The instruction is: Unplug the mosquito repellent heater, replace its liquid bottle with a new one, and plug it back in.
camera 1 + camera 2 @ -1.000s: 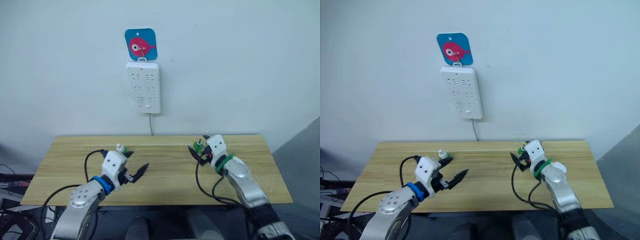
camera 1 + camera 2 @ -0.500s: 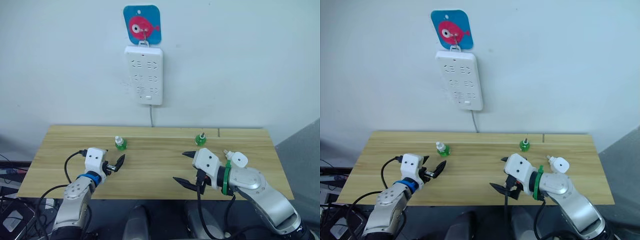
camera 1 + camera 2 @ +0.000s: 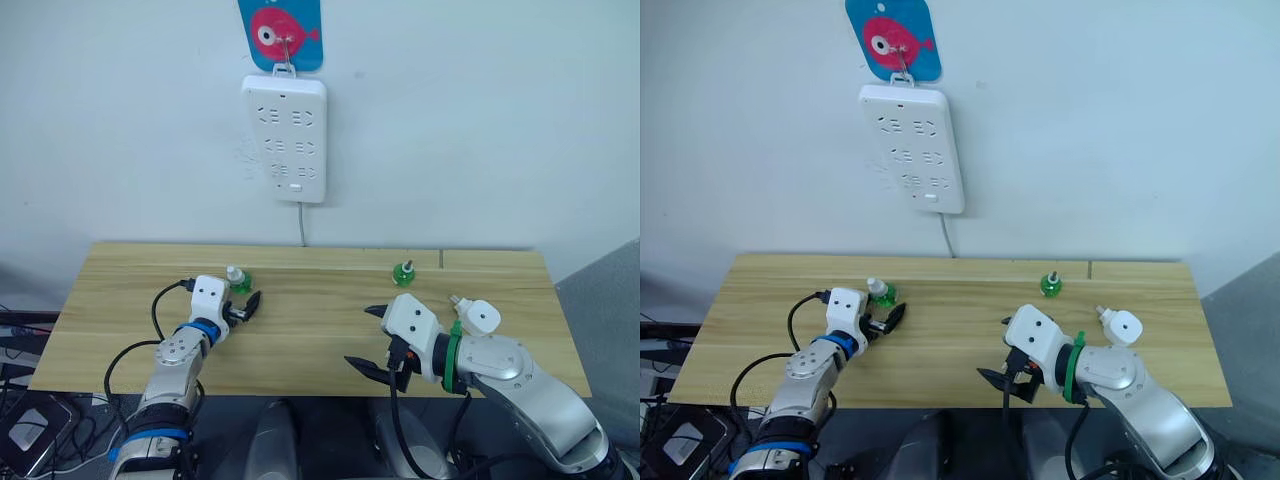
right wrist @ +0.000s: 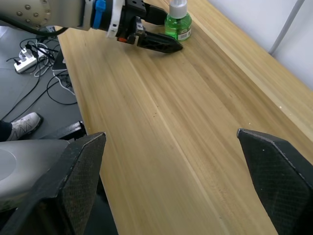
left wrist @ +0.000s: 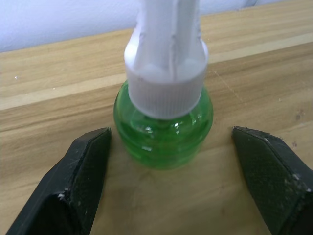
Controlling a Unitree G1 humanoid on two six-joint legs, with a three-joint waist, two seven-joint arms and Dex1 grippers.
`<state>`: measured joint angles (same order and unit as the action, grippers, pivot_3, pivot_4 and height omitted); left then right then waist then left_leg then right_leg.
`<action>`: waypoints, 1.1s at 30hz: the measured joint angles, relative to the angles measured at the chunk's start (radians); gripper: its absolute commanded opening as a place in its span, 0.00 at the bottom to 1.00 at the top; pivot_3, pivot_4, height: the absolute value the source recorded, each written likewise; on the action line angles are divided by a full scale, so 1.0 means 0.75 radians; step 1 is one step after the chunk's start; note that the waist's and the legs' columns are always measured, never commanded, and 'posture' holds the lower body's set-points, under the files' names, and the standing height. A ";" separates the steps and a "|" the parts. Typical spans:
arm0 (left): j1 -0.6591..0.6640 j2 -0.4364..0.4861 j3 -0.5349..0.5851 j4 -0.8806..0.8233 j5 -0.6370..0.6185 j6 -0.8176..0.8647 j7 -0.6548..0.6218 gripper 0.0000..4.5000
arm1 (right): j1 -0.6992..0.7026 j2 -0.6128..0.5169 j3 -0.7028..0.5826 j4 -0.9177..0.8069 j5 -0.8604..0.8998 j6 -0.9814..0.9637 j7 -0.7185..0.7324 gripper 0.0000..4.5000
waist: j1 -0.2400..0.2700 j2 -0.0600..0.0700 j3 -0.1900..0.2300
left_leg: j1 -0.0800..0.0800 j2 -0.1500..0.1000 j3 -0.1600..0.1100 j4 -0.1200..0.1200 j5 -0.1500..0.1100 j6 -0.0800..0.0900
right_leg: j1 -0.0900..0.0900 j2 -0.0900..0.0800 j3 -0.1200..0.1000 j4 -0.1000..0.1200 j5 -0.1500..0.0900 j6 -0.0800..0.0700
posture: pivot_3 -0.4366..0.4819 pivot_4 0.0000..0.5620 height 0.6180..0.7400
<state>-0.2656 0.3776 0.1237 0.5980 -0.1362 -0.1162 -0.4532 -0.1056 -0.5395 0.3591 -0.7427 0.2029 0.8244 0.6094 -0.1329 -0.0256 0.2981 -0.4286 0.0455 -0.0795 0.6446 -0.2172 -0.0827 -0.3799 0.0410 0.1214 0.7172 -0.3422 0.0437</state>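
At lower left, the left tool (image 3: 243, 304) stood open around a green bottle (image 5: 163, 128) (white-capped) on the desk (image 3: 320, 345), while the right tool (image 3: 372, 340) gaped empty.

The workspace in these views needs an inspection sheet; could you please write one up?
Surface: wooden table, bare between the arms.
Job's things: two green bottles, one between the left fingers, not gripped, the other near the far edge; heater not identified.
Clutter: nothing seen.
Grippers: left gripper open around the bottle; right gripper open over bare wood.
Cables: black cables on both arms; strip's cord drops behind the table.
Surroundings: power strip on the wall, sockets empty, under a fish hook plate.
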 measured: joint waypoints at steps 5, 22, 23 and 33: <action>-0.098 0.001 0.000 0.136 0.006 -0.062 0.000 0.92 | 0.011 -0.002 0.003 -0.002 0.019 0.009 -0.013 0.99 | -0.001 -0.003 0.007 | 0.000 0.000 0.000 0.000 0.000 0.000 | 0.000 0.000 0.000 0.000 0.000 0.001 | 0.25 0.61 0.70; 0.035 0.070 -0.048 0.052 0.029 -0.192 -0.181 0.50 | -0.028 -0.022 -0.025 -0.004 0.045 -0.011 -0.023 1.00 | -0.012 -0.004 0.010 | 0.000 0.001 0.001 -0.002 0.001 -0.002 | -0.001 -0.003 0.000 -0.002 0.000 0.002 | 0.24 0.51 0.70; 0.069 0.080 -0.068 -0.024 0.019 -0.162 -0.237 0.50 | -0.058 -0.012 -0.037 0.002 0.068 -0.009 -0.013 1.00 | -0.012 -0.005 0.010 | -0.001 0.002 0.001 -0.001 0.001 -0.002 | -0.002 -0.003 0.000 -0.002 0.000 0.002 | 0.24 0.50 0.70; -0.021 0.351 -0.360 -0.841 -0.262 0.421 -0.894 0.50 | -0.337 -0.004 -0.138 0.070 0.323 0.083 0.149 1.00 | -0.010 -0.007 0.007 | -0.008 -0.001 -0.001 -0.001 0.004 -0.007 | -0.007 -0.007 -0.004 -0.001 0.003 0.005 | 0.23 0.35 0.70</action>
<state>-0.2814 0.6405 -0.1466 -0.0324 -0.3327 0.1994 -1.1238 -0.3585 -0.5428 0.2554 -0.6903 0.4450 0.8867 0.7209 -0.1405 -0.0309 0.3034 -0.4348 0.0449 -0.0804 0.6441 -0.2139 -0.0879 -0.3855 0.0357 0.1186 0.7166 -0.3398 0.0478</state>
